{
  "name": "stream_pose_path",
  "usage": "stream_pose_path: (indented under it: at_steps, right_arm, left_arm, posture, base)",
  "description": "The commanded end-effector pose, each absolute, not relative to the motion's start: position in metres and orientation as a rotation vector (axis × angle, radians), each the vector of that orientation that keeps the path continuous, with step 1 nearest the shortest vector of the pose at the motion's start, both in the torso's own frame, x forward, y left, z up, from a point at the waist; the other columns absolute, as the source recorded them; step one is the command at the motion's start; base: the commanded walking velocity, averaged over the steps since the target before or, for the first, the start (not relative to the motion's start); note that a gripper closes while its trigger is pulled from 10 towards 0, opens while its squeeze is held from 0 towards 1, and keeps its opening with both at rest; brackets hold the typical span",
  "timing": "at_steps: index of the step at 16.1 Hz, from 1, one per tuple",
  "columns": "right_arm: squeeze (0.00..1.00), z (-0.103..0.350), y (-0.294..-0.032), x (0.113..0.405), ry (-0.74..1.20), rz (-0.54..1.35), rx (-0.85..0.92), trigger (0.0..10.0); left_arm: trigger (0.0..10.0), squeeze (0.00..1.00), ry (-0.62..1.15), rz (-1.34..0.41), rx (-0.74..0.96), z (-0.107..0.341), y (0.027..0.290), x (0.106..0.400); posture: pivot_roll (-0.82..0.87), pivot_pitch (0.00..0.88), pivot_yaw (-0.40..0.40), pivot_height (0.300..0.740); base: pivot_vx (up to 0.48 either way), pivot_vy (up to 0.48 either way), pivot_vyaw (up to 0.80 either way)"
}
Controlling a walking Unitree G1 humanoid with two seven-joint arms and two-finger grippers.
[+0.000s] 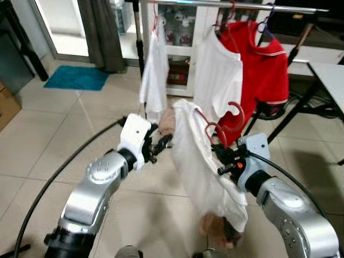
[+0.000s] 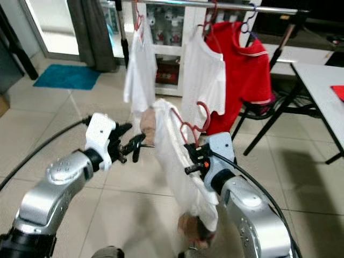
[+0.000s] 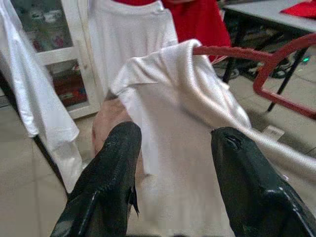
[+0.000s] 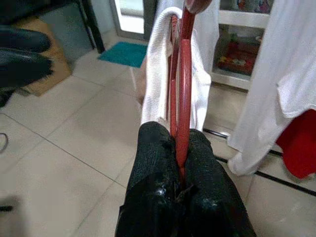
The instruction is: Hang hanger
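Observation:
A red hanger point(image 1: 217, 126) carries a white shirt point(image 1: 201, 161) that droops toward the floor. My right gripper point(image 1: 223, 156) is shut on the hanger's red frame point(image 4: 183, 106), below its hook point(image 1: 236, 110). My left gripper point(image 1: 159, 144) stands open just left of the shirt's shoulder, its black fingers point(image 3: 111, 173) spread before the cloth without touching it. Above and behind runs a metal clothes rail point(image 1: 226, 5) where a white garment point(image 1: 154, 75), another white shirt point(image 1: 215, 72) and a red shirt point(image 1: 263, 70) hang.
A white cabinet with glass doors point(image 1: 180, 32) stands behind the rail. A grey curtain point(image 1: 99, 32) and a blue mat point(image 1: 75, 78) lie at the back left. A white table point(image 1: 330, 80) with black legs is at the right. A black cable point(image 1: 59, 172) curves from my left gripper back along the arm.

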State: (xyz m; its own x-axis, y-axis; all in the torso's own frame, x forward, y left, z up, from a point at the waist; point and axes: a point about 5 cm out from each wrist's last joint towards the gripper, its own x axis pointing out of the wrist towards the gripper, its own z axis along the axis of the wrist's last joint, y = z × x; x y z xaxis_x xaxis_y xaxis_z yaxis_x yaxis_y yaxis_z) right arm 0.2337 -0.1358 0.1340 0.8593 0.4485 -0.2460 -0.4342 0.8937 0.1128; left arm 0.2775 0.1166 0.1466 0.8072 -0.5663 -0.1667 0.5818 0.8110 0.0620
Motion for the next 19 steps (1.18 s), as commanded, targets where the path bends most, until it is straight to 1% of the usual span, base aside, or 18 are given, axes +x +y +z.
stream_pose_path:
  at_steps: [1, 2, 4, 7, 8, 9, 10, 11, 13, 14, 15, 16, 19]
  right_arm:
    - [0.00, 0.149, -0.133, 0.236, 0.193, 0.504, 0.049, 0.0]
    - [0.00, 0.151, -0.132, 0.237, 0.188, 0.516, 0.045, 0.0]
    - [0.00, 0.157, -0.130, 0.239, 0.158, 0.555, 0.033, 0.0]
    - [0.00, 0.165, -0.125, 0.241, 0.129, 0.606, -0.008, 0.0]
    - [0.00, 0.166, -0.124, 0.240, 0.126, 0.613, -0.009, 0.0]
    - [0.00, 0.167, -0.122, 0.240, 0.123, 0.624, -0.016, 0.0]
    - [0.00, 0.167, -0.122, 0.240, 0.122, 0.629, -0.020, 0.0]
    - [0.00, 0.168, -0.121, 0.240, 0.118, 0.637, -0.028, 0.0]
    - [0.00, 0.169, -0.120, 0.240, 0.113, 0.641, -0.032, 0.0]
    - [0.00, 0.170, -0.120, 0.241, 0.107, 0.644, -0.038, 0.0]
    - [0.00, 0.170, -0.120, 0.241, 0.106, 0.644, -0.043, 0.0]
    - [0.00, 0.171, -0.121, 0.241, 0.106, 0.645, -0.050, 0.0]
    - [0.00, 0.170, -0.121, 0.240, 0.108, 0.646, -0.054, 0.0]
  left_arm:
    - [10.0, 0.31, 0.151, -0.622, 0.088, 0.146, 0.118, 0.281]
    - [10.0, 1.00, 0.144, -0.638, 0.065, 0.148, 0.115, 0.283]
    - [10.0, 1.00, 0.127, -0.662, 0.033, 0.154, 0.109, 0.294]
    - [10.0, 1.00, 0.119, -0.732, -0.025, 0.159, 0.103, 0.302]
    - [10.0, 0.72, 0.119, -0.745, -0.050, 0.160, 0.102, 0.303]
    - [10.0, 0.29, 0.131, -0.769, -0.083, 0.159, 0.099, 0.303]
    - [10.0, 0.29, 0.135, -0.780, -0.091, 0.159, 0.097, 0.303]
    - [10.0, 0.00, 0.158, -0.798, -0.097, 0.157, 0.094, 0.304]
    - [10.0, 0.00, 0.190, -0.794, -0.105, 0.154, 0.091, 0.305]
    - [10.0, 0.00, 0.237, -0.777, -0.153, 0.151, 0.090, 0.308]
    - [4.0, 0.00, 0.251, -0.764, -0.185, 0.151, 0.090, 0.309]
    - [0.0, 0.00, 0.285, -0.733, -0.268, 0.150, 0.091, 0.311]
    - [0.0, 0.00, 0.318, -0.713, -0.344, 0.149, 0.091, 0.312]
  posture:
    - [-0.03, 0.057, -0.026, 0.740]
    - [-0.03, 0.049, -0.030, 0.740]
    - [-0.04, 0.039, -0.031, 0.740]
    - [-0.04, 0.027, -0.033, 0.740]
    - [-0.04, 0.023, -0.034, 0.740]
    - [-0.04, 0.020, -0.034, 0.740]
    - [-0.04, 0.020, -0.034, 0.740]
    - [-0.05, 0.012, -0.028, 0.740]
    - [-0.05, 0.008, -0.026, 0.740]
    - [-0.05, 0.006, -0.023, 0.740]
    - [-0.05, 0.004, -0.023, 0.740]
    - [-0.05, 0.004, -0.023, 0.740]
    - [-0.05, 0.005, -0.023, 0.740]
  base:
    - [0.000, 0.000, 0.00]
    - [0.000, 0.000, 0.00]
    - [0.000, 0.000, 0.00]
    - [0.000, 0.000, 0.00]
    - [0.000, 0.000, 0.00]
    - [0.000, 0.000, 0.00]
    - [0.000, 0.000, 0.00]
    - [0.000, 0.000, 0.00]
    - [0.000, 0.000, 0.00]
    - [0.000, 0.000, 0.00]
    - [0.000, 0.000, 0.00]
    - [0.000, 0.000, 0.00]
    - [0.000, 0.000, 0.00]
